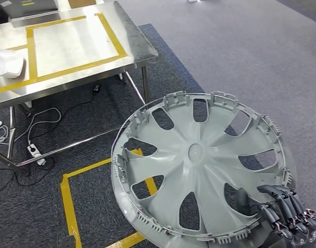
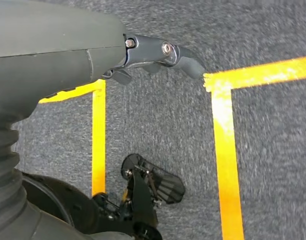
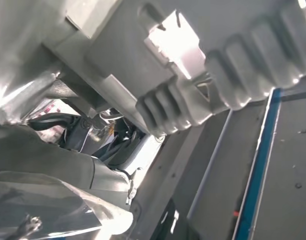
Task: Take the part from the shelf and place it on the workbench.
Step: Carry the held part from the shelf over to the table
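- A steel workbench [image 1: 70,57] is standing ahead of me to the left, its top marked with a yellow tape rectangle [image 1: 76,39].
- Something white [image 1: 8,63] is lying on the bench's left edge, outside the taped rectangle.
- Cables and a power strip [image 1: 34,151] are trailing on the grey carpet [image 1: 242,46] under the bench.
- Yellow floor tape [image 1: 68,199] is outlining a box on the carpet between me and the bench.
- I am holding the part, a grey hubcap [image 1: 195,155], in the air in front of me, well apart from the bench, tilted with its inner face toward me.
- The hubcap is showing curved spokes, open slots, a round centre boss and clip tabs all around its rim.
- My right hand [image 1: 283,206] is gripping the hubcap's near right rim, dark fingers lying over the rim, thumb pressing through a slot.
- My left hand [image 2: 159,52] is hanging over the carpet and floor tape, holding nothing, fingers extended.
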